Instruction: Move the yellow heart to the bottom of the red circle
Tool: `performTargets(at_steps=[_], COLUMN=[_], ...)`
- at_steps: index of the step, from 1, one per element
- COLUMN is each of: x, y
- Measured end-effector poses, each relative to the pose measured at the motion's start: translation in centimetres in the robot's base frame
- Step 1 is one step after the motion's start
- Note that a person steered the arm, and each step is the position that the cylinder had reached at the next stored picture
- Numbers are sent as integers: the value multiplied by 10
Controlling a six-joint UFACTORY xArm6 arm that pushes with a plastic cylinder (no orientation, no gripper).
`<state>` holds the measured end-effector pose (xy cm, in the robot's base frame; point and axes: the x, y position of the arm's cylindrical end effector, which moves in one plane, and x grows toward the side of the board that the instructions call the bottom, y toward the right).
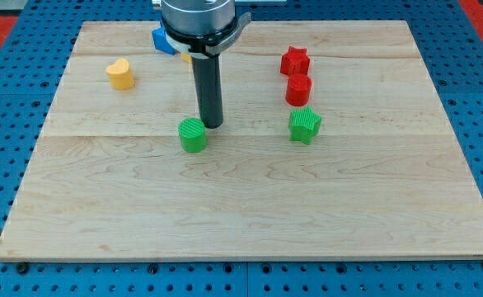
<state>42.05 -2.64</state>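
The yellow heart (120, 73) lies near the view's upper left of the wooden board (250, 206). The red circle (298, 89) sits right of centre, with a red star (294, 61) just above it and a green star (305, 125) just below it. My tip (213, 124) rests on the board near the middle, just up and right of a green circle (194, 134), close to touching it. The tip is far right of the yellow heart and left of the red circle.
A blue block (162, 40) and a small yellow piece (187, 58) show at the view's top, partly hidden behind the arm's body (197, 21). Blue pegboard (11, 99) surrounds the board.
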Motion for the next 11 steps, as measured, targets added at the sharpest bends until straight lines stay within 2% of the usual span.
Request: performTargets(at_steps=[1,2,3,4,6,7,8,9,10,11], x=[-3,22,39,35,89,14,-73,-117,-100,-48], y=[93,169,151,108,-105,-174,-199,-225,-149,-78])
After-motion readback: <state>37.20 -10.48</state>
